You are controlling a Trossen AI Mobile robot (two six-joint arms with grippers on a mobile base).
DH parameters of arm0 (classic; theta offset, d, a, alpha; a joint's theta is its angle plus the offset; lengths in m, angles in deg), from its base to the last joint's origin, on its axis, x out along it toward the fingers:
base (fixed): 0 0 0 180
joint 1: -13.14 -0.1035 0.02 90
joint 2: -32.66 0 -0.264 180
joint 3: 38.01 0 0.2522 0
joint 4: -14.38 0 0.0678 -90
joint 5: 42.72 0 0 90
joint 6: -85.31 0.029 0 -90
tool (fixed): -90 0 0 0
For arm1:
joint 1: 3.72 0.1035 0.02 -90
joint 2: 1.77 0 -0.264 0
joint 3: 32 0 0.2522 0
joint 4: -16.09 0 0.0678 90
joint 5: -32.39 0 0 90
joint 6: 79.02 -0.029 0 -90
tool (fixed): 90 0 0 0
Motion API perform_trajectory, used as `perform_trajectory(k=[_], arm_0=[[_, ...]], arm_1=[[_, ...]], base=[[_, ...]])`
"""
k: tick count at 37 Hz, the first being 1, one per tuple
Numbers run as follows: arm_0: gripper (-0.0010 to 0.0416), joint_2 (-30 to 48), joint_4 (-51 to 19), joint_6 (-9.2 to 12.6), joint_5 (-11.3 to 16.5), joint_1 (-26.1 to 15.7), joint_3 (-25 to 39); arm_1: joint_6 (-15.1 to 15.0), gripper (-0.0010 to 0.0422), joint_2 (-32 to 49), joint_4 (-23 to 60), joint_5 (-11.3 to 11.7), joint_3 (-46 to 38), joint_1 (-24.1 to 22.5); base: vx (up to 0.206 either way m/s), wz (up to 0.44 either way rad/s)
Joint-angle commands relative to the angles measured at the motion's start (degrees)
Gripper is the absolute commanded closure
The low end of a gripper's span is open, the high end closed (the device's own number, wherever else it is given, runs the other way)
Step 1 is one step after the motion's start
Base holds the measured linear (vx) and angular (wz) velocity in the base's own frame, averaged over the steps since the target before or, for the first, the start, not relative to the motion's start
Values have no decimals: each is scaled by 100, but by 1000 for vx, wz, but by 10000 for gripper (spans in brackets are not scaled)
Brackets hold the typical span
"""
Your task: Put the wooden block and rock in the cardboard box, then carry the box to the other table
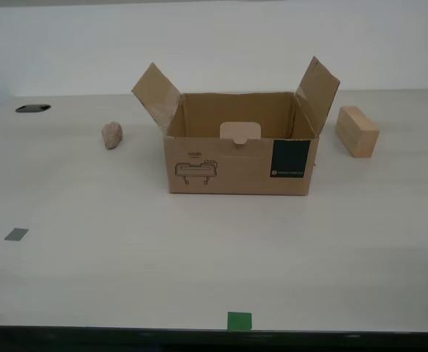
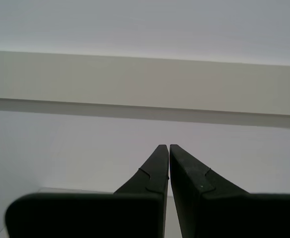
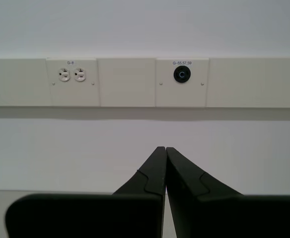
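Observation:
The open cardboard box [image 1: 240, 165] stands in the middle of the table in the exterior view, its two side flaps raised. The pinkish rock [image 1: 112, 135] lies on the table toward the exterior view's left of the box. The pale wooden block [image 1: 357, 130] rests toward the exterior view's right of the box. Neither arm shows in the exterior view. My first gripper [image 3: 165, 148] is shut with nothing in it and faces a wall. My second gripper [image 2: 169, 146] is shut and empty, also facing a wall. The other table is out of view.
A dark round cable hole [image 1: 33, 108] sits at the table's far end on the exterior view's left. A green tape square [image 1: 239, 320] marks the near edge, and a grey mark [image 1: 16, 234] lies out at each side of the table. A wall outlet [image 3: 71, 75] is ahead of my first gripper.

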Motion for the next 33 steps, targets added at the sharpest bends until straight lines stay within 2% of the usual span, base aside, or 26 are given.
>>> perform_trajectory(k=[1, 22, 27, 33], arm_0=[[405, -2, 17, 15, -4, -4, 4], [405, -2, 17, 15, -4, -4, 4], [405, -2, 15, 15, -4, -4, 4], [389, -2, 15, 17, -4, -4, 4]], arm_1=[[15, 412, -2, -24, 11, 0, 0], [15, 409, -2, 254, 7, 0, 0], [15, 378, -2, 254, 7, 0, -2], [11, 317, -2, 254, 7, 0, 0]], base=[[0, 0], [0, 0], [0, 0], [0, 0]])
